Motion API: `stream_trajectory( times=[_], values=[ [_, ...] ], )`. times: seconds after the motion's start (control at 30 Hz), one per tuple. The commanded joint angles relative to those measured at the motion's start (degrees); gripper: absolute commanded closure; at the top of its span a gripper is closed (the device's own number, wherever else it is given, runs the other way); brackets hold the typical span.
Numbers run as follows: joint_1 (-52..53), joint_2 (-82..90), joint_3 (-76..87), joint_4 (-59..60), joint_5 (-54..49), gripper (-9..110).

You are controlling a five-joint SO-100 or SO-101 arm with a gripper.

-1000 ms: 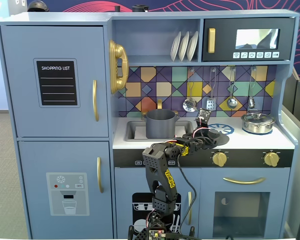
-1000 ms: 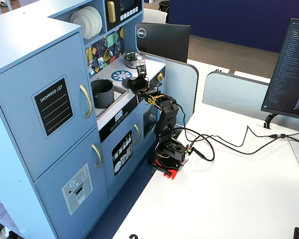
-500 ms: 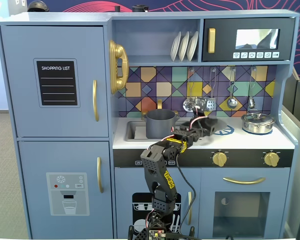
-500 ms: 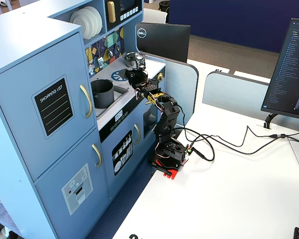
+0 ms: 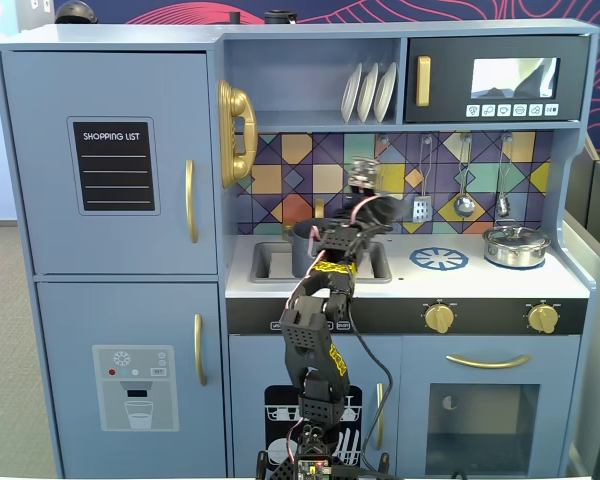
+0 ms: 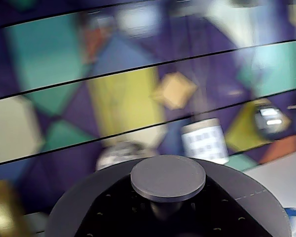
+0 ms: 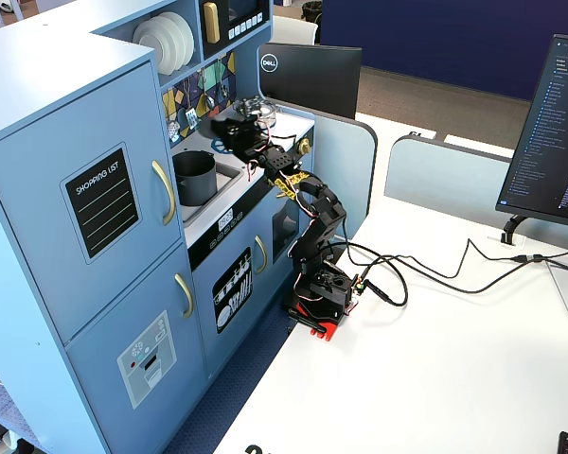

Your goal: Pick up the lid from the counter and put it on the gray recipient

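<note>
Fingers (image 6: 167,217) grip the lid (image 6: 168,177) by its knob, raised above the surface (image 5: 420,280), right of the gray recipient (image 7: 194,177).

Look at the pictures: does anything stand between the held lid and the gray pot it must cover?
Nothing visible does. The lid sits in the gripper, raised above the counter. The gray pot stands open-topped in the sink recess, with clear air between them.

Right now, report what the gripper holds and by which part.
The gripper holds the lid, apparently by the central knob; the finger contact itself is hidden.
</note>
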Motion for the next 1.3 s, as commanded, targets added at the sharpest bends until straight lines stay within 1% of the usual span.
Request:
stream_trajectory(
  times=[0.0,0.23,0.4,0.67,1.27],
  values=[
    [-4.83,4.92,-2.81,0.26,-0.53,102],
    [-11.43,8.17,2.37,0.97,-1.58,102],
    [-13.62,10.02,6.42,1.23,-2.72,102],
    [-15.21,9.4,8.61,0.35,-3.52,102],
    [-14.94,2.81,8.61,-3.6,-4.31,102]
  ],
)
